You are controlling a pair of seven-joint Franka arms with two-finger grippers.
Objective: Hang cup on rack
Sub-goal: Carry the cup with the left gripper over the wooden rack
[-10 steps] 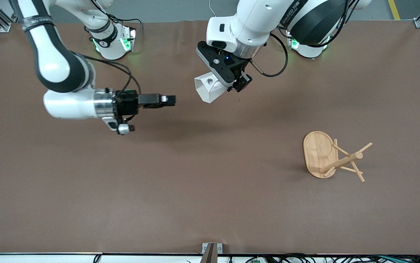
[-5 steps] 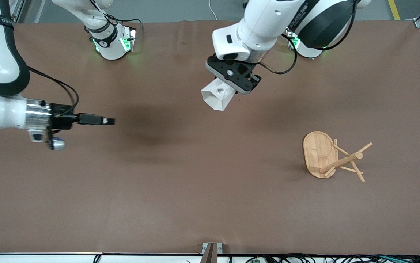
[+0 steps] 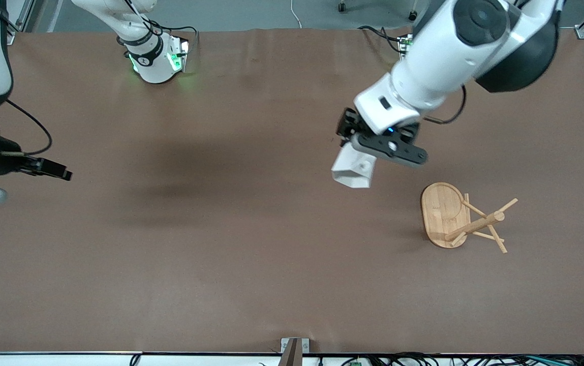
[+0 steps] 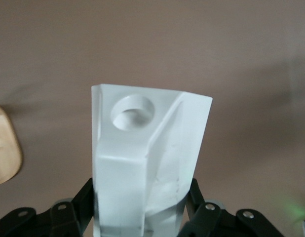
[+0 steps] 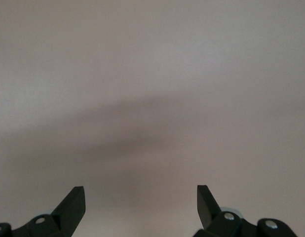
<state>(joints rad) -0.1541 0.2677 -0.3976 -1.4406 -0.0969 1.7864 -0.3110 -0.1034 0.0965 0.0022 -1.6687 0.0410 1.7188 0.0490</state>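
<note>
Front and wrist views of the cup-hanging task. The left arm reaches down from its base toward the middle of the table [image 3: 251, 264], forearm slanted, wrist bent so the left hand [image 3: 360, 160] points nearly straight down at the table. Its fingers [image 4: 76, 210] are clamped on the cup [image 3: 352, 170], which hangs in the air over bare table, tilted, mouth directed toward the front camera; the left wrist view shows the blocky handle with its round hole [image 4: 133, 112] facing the camera and the faceted body projecting out from between the fingers. The rack [image 3: 462, 221] stands on the table toward the left arm's end, nearer the front camera than the spot under the cup and apart from it, its oval base flat and pegs angled outward. The right hand [image 3: 50, 170] hangs over the right arm's end of the table, fingers [image 5: 73, 202] spread wide and holding nothing, its forearm level.
</note>
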